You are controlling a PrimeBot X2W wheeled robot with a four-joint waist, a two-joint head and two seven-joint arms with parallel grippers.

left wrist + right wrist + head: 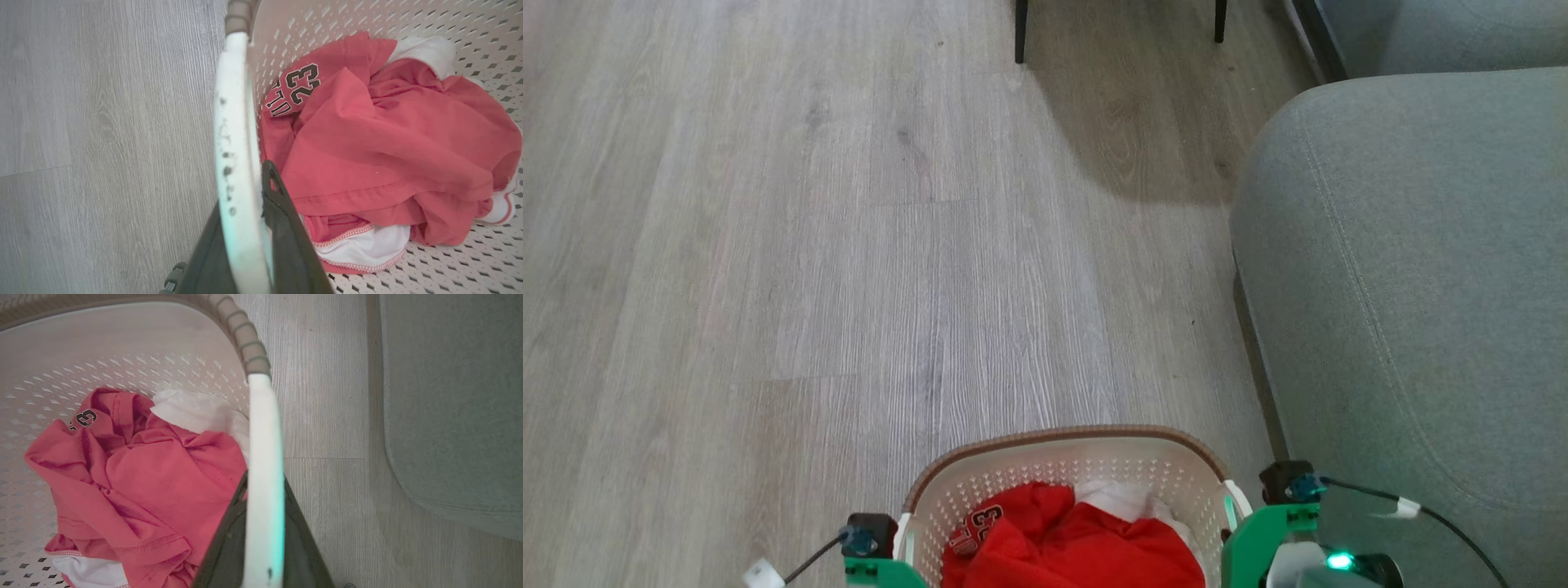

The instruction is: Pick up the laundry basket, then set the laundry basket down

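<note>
Plainly, the left gripper (pixel 243 192) has its two dark fingers (pixel 286 237) pinched on the basket's white left handle (pixel 235 122), one finger on each side of the hoop. The right gripper (pixel 265 486) clamps the white right handle (pixel 263 428) the same way. Both handles look like thin, stiff plastic loops, smooth and probably a little slippery, so a firm, level pinch on the two at once seems the right hold.

The laundry basket (pixel 1062 433) itself should be light and rigid, with perforated cream walls that keep their shape. The red jersey (pixel 1078 539) and white cloth (pixel 196 412) inside are soft and likely add little weight.

In the head view the basket sits at the bottom edge, between the two wrists, over the wooden floor (pixel 849 245) and near the grey sofa (pixel 1421 245). Whether it is lifted or resting I cannot tell. Further out, the wrists flank the basket evenly, their fingers running along the handles.
</note>
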